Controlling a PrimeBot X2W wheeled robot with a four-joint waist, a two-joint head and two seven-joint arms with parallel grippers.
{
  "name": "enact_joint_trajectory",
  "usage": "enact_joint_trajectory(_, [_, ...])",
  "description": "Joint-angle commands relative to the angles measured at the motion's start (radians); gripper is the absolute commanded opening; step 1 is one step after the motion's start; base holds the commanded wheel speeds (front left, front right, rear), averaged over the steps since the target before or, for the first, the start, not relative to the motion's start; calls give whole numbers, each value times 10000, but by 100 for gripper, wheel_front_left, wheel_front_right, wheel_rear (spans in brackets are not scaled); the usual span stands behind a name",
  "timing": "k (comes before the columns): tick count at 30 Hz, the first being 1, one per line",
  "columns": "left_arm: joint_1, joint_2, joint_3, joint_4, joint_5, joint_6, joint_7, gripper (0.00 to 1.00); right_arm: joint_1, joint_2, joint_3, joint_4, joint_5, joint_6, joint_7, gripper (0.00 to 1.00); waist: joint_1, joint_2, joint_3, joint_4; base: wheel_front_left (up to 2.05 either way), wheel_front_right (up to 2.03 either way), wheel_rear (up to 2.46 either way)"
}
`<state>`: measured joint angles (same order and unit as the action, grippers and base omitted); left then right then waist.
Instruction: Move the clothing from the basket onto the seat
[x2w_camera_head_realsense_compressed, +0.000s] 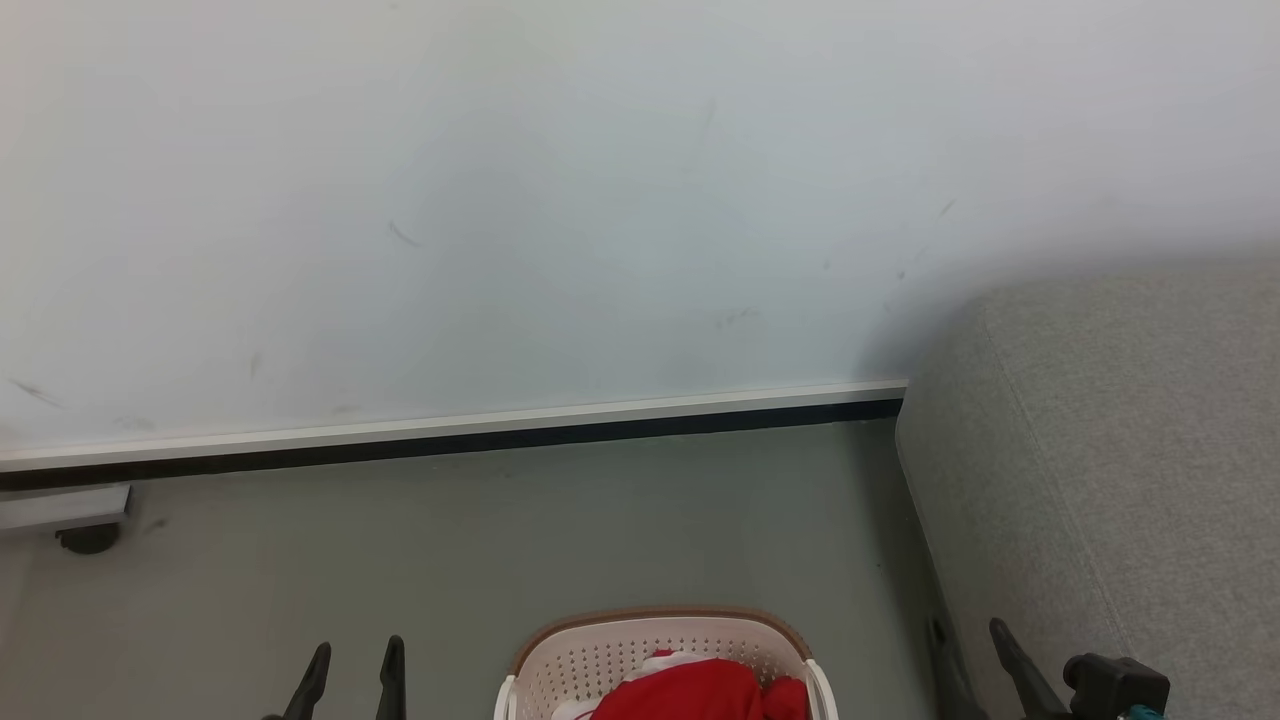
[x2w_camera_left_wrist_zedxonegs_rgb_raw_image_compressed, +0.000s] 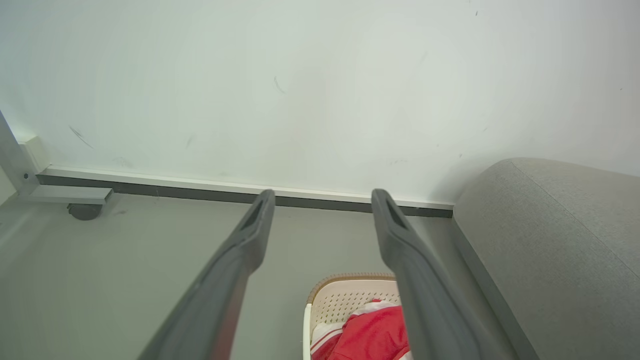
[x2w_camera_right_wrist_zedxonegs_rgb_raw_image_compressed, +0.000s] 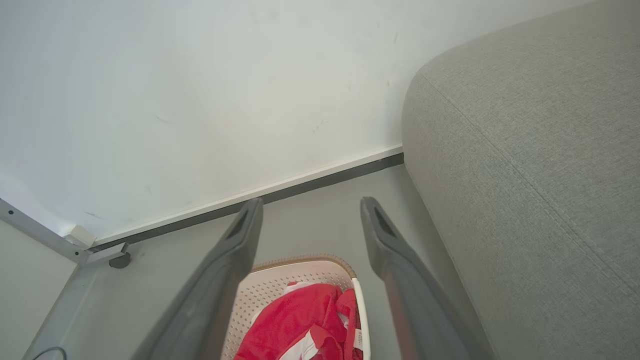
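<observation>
The cream-white basket (x2w_camera_head_realsense_compressed: 600, 652) with a brown rim stands on the floor at the bottom centre of the head view. Red clothing (x2w_camera_head_realsense_compressed: 690, 692) with white trim lies bunched inside it. The basket (x2w_camera_left_wrist_zedxonegs_rgb_raw_image_compressed: 340, 300) and clothing (x2w_camera_left_wrist_zedxonegs_rgb_raw_image_compressed: 372, 332) also show in the left wrist view, and the basket (x2w_camera_right_wrist_zedxonegs_rgb_raw_image_compressed: 280, 282) with its clothing (x2w_camera_right_wrist_zedxonegs_rgb_raw_image_compressed: 295, 322) in the right wrist view. The grey seat (x2w_camera_head_realsense_compressed: 1120, 450) rises at the right. My left gripper (x2w_camera_head_realsense_compressed: 352, 655) hangs open left of the basket. My right gripper (x2w_camera_head_realsense_compressed: 968, 635) is open against the seat's edge. Both hold nothing.
A pale wall with a white and black skirting board (x2w_camera_head_realsense_compressed: 450, 435) runs behind the basket. A metal frame foot with a dark caster (x2w_camera_head_realsense_compressed: 88, 538) stands at the far left. Grey floor (x2w_camera_head_realsense_compressed: 500, 540) lies between wall and basket.
</observation>
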<state>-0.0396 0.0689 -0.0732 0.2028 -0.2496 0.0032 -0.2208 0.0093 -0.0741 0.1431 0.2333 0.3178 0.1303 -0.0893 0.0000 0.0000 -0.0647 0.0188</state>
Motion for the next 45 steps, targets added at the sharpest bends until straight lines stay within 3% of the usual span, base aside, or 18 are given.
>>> enact_joint_trajectory(1, [166, 65, 6, -58, 209, 50, -79, 100, 16, 21, -20, -65, -238, 6, -9, 100, 0, 0, 2, 5, 0, 0, 0])
enact_joint_trajectory(20, [236, -12, -66, 67, 1411, 187, -471, 100, 84, 261, -38, 23, -1768, 7, -18, 100, 0, 0, -97, 35, 0, 0, 0])
enact_joint_trajectory(45, [180, -101, 97, 234, 1021, 213, -470, 100, 31, 261, -27, -23, -1824, 7, 35, 100, 0, 0, -34, 23, 0, 0, 0])
